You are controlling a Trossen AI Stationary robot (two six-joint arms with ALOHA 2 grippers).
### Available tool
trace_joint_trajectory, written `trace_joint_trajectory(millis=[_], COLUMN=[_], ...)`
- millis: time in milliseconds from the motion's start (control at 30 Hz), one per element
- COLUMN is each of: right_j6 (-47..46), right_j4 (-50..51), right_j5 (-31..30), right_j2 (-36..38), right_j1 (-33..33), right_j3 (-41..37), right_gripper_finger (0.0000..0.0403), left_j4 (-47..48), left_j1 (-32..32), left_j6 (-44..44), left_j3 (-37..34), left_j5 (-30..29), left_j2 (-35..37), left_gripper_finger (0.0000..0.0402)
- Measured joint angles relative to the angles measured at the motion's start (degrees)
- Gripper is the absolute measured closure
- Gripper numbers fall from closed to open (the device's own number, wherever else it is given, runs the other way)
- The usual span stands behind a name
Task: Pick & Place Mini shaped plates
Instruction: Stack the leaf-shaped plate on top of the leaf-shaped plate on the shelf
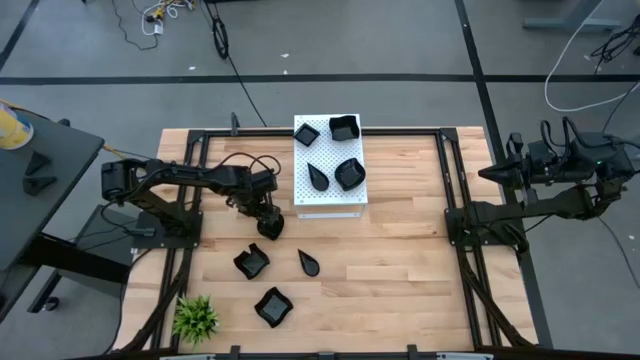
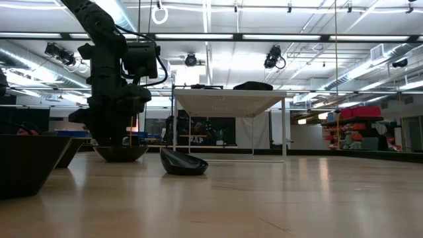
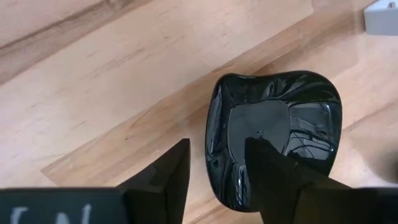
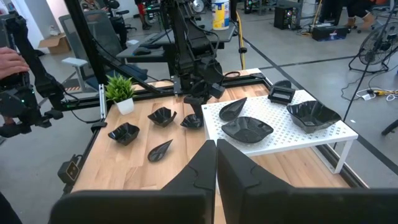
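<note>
Mini shaped plate (image 3: 273,134), glossy black, likely light, rigid and slippery, sits at the table's nine o'clock; left gripper (image 3: 214,177) fingers, apart, straddle its thin rim, the sensible hold.

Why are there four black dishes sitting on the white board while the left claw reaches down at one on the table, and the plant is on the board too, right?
Not quite. The plant isn't on the white board; the high view shows it on the wooden table, at the corner. Four black dishes do sit on the board, and the left claw is down at a dish on the table.
</note>
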State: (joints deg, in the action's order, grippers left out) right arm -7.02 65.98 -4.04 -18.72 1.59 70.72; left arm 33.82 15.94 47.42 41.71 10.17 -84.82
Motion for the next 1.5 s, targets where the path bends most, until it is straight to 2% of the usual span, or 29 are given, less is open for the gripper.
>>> trace_joint_trajectory(millis=[367,1167,1500], right_j6=[0.0,0.0,0.0], right_j4=[0.0,0.0,0.0], right_j5=[0.0,0.0,0.0], right_j2=[0.0,0.0,0.0], right_j1=[0.0,0.0,0.0], right_j3=[0.0,0.0,0.0], right_gripper_finger=[0.0384,0.0384,0.0384], left_j4=[0.3,0.2,2.0], left_j1=[-0.2,-0.2,-0.2], left_j6=[0.0,1.4,0.9], left_j3=[0.1,0.2,1.6], left_j5=[2.9,4.1,5.6], left_j2=[-1.8,-2.6,-2.6], left_gripper_finger=[0.0285,0.0389,0.0388])
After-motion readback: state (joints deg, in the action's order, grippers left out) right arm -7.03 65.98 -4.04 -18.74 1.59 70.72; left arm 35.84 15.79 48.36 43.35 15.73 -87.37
